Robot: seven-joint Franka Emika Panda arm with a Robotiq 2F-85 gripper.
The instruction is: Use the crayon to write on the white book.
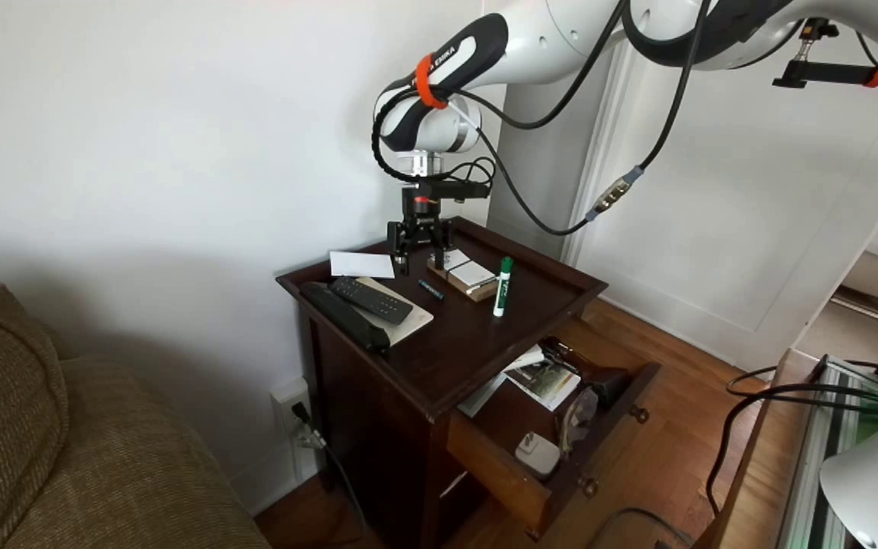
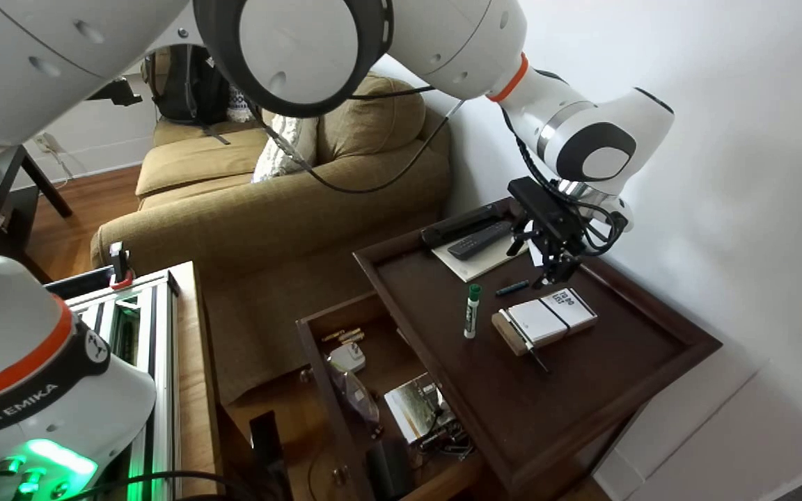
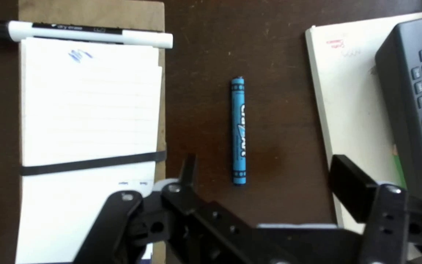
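Note:
The crayon is a thin blue stick [image 3: 238, 132] with black bands and lettering. It lies flat on the dark wooden table, and shows in both exterior views [image 1: 430, 289] [image 2: 512, 287]. The white book [image 3: 350, 84] lies flat to its right in the wrist view, partly covered by a remote; it also shows in both exterior views [image 1: 412, 324] [image 2: 470, 270]. Faint red and grey marks are on its cover. My gripper [image 3: 267, 174] is open and empty above the table. In the wrist view the crayon's lower end appears between the fingers, nearer the left one; nothing touches it.
A notepad on a wooden holder [image 3: 90, 121] with a white dry-erase marker [image 3: 145, 38] lies beside the crayon. A green-capped marker [image 2: 472, 312] stands upright. A black remote [image 1: 370, 300] lies on the book. A white card [image 1: 363, 264] lies near the wall. A drawer [image 1: 496, 461] stands open.

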